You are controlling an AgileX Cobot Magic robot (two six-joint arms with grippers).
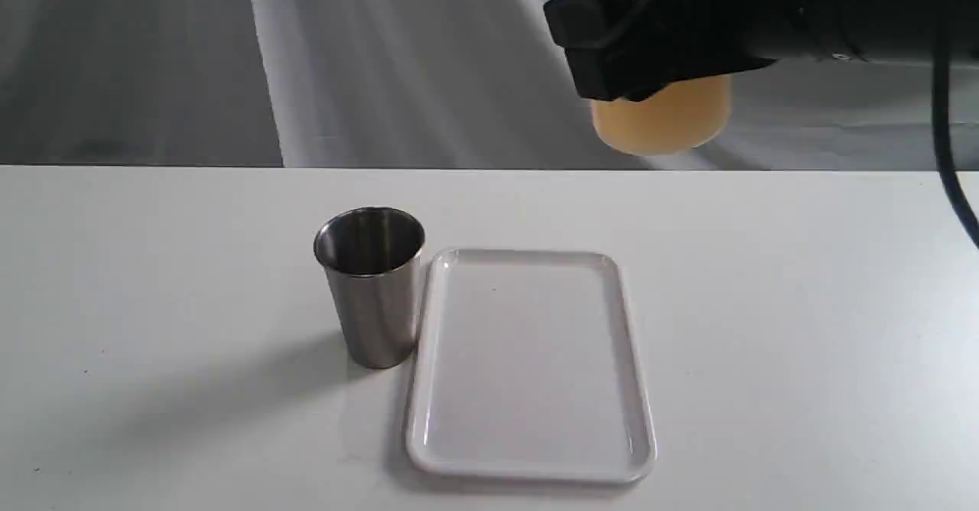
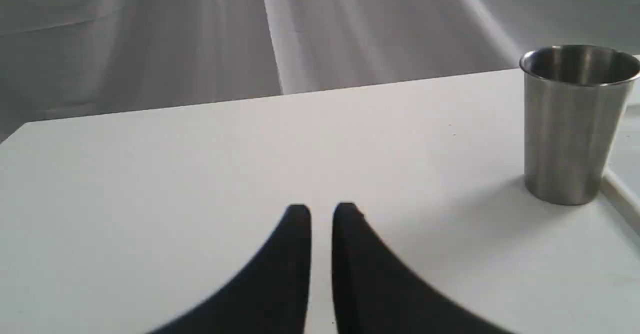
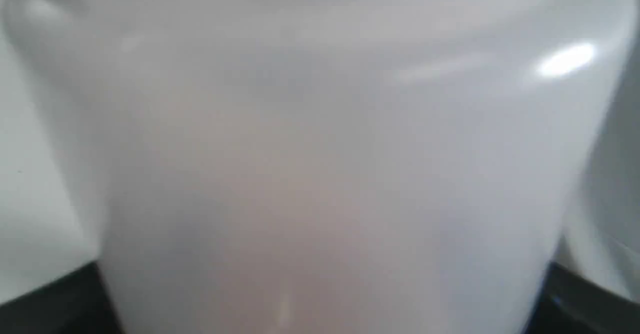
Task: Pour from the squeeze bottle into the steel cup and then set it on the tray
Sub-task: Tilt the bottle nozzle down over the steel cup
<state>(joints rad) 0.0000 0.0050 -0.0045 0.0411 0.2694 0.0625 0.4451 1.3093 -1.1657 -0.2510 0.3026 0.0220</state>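
The squeeze bottle (image 1: 662, 122) hangs high above the table's far right, with my right gripper (image 1: 650, 60) shut on it. Only its amber-filled lower end shows below the black gripper; the nozzle is hidden. In the right wrist view the whitish bottle wall (image 3: 320, 154) fills the picture. The steel cup (image 1: 372, 285) stands upright on the table, touching or nearly touching the left rim of the white tray (image 1: 425, 388), which holds nothing. My left gripper (image 2: 321, 216) hovers low over bare table to the left of the cup (image 2: 572, 124), its fingers almost together with nothing between them.
A white table (image 1: 803, 343) carries the cup and the tray. Draped grey-white cloth (image 1: 382, 60) hangs behind its far edge. A black cable (image 1: 952, 151) drops down at the right side.
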